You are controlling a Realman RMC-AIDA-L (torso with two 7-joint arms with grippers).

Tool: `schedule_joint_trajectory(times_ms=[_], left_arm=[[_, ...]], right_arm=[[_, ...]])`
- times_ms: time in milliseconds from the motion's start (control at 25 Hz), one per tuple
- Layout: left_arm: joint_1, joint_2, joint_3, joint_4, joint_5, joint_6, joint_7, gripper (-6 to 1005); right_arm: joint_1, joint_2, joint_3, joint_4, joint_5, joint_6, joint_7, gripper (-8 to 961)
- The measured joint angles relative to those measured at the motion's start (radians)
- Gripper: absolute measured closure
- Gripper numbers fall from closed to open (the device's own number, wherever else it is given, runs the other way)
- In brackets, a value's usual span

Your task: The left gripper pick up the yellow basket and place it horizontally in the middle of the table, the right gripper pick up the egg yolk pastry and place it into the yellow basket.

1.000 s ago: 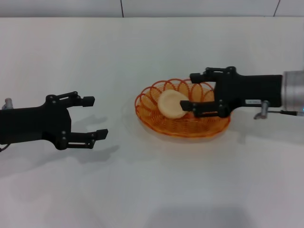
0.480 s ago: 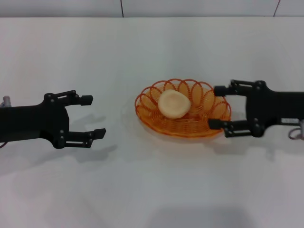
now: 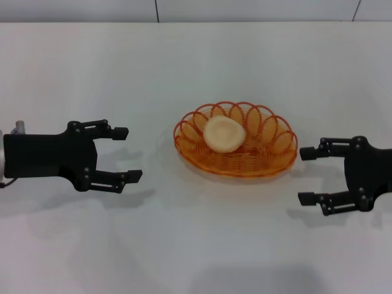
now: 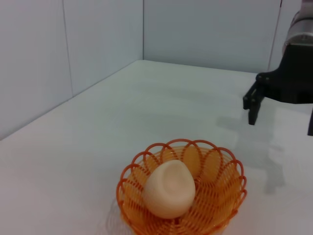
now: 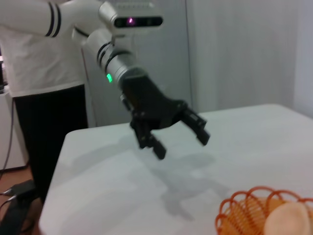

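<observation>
I read the egg yolk pastry [image 3: 224, 135] sitting inside the yellow basket [image 3: 236, 164] mid-bench, long axis nine-to-three. Right gripper [image 3: 311, 176], fingers apart and empty, hangs nearer at three o'clock; left gripper [image 3: 127, 153], also apart, at nine.

yellow basket [image 3: 236, 160]: orange-yellow wire, looped scalloped rim, coiled base
egg yolk pastry [image 3: 224, 135]: pale cream-yellow, smooth, plain
table [image 3: 196, 245]: plain white, unpatterned, out to every edge
left gripper [image 3: 124, 154]: black all over
right gripper [image 3: 307, 176]: black all over
left arm [image 5: 115, 61]: silver-grey wrist section with a green light
</observation>
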Motion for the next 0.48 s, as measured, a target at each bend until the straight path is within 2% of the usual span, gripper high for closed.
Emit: schedule_joint_trajectory(times_ms=[240, 480], left_arm=[[-0.025, 0.013, 0.001, -0.001, 0.007, 0.011, -0.025, 105], [-0.047, 0.015, 0.003, -0.001, 0.043, 0.047, -0.038, 105]], right_arm=[[0.012, 0.001, 0.015, 0.001, -0.065, 0.001, 0.033, 139], [0.022, 0.01, 0.035, 0.004, -0.095, 0.0, 0.041, 139]])
